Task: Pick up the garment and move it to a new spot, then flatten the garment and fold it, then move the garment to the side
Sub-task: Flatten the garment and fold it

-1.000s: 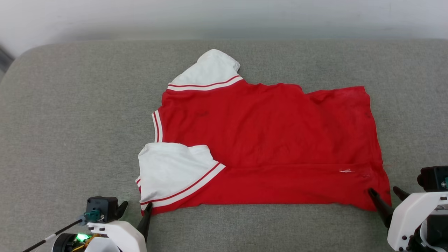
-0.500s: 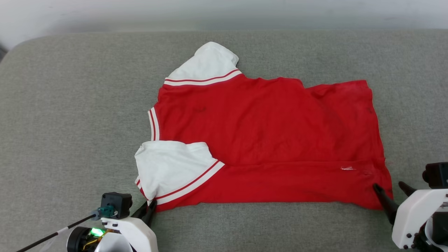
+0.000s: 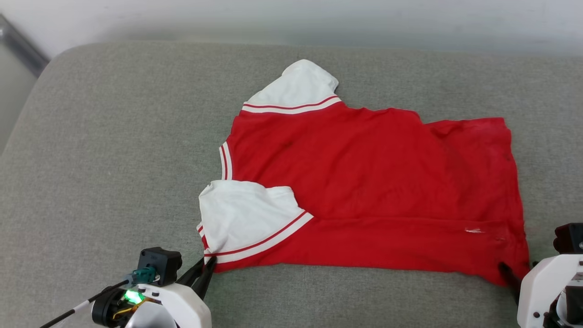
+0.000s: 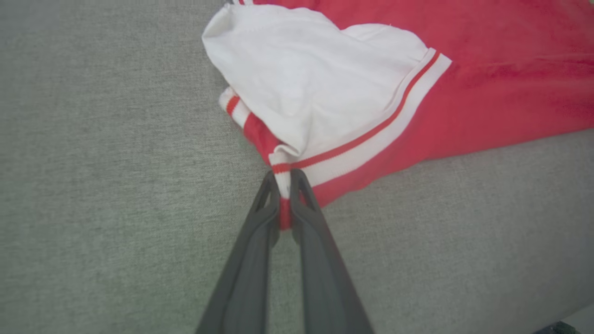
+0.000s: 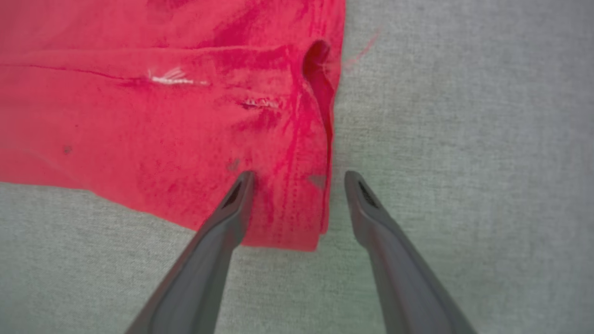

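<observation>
Shirt (image 3: 373, 182) lies spread on the grey cushion (image 3: 114, 136), plain red side up, collar end to the left, with one white sleeve (image 3: 246, 218) folded over the body at the near left corner. Left gripper (image 4: 285, 182) is pinched on the striped trim at that corner, cloth visible between its fingers. Right gripper (image 5: 299, 177) has its fingers spread, straddling the near right hem corner: one tip over red cloth, the other over bare cushion just beside the edge.
</observation>
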